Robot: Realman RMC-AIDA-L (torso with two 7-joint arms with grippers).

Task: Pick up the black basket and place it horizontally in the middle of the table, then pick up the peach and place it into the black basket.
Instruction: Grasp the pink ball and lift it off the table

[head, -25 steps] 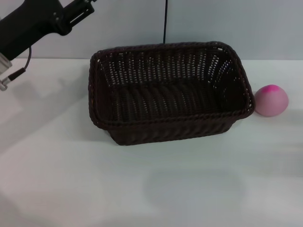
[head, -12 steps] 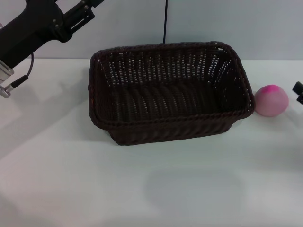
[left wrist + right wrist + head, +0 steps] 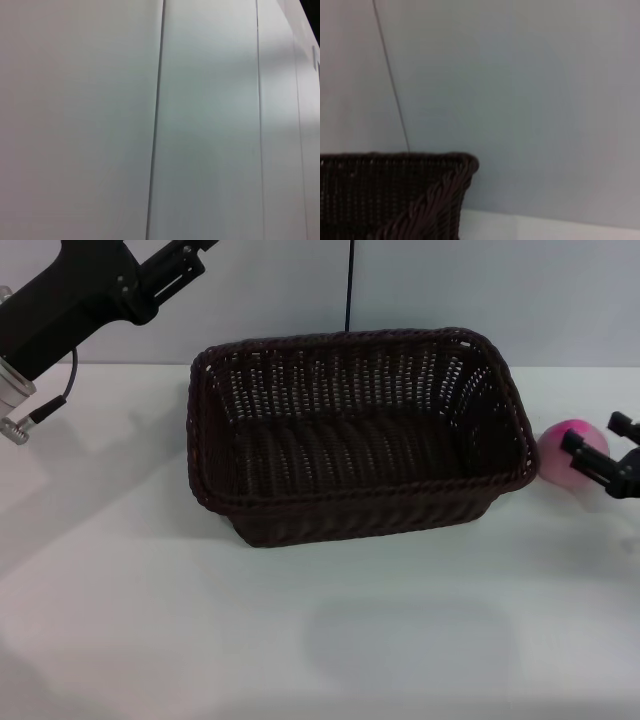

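One black basket (image 3: 355, 435) sits lengthwise across the middle of the table (image 3: 300, 640), empty, its corner rim also showing in the right wrist view (image 3: 440, 190). Just beyond its right end lies the peach (image 3: 567, 447). Directly before the peach, the right gripper (image 3: 598, 452) has its jaws spread apart. Well away, raised beyond the basket's left end, the left gripper (image 3: 185, 260) hangs; I cannot tell how its jaws stand.

The black basket (image 3: 355, 435) sits on the table (image 3: 150, 620). The peach (image 3: 572, 452) lies just right of the basket.
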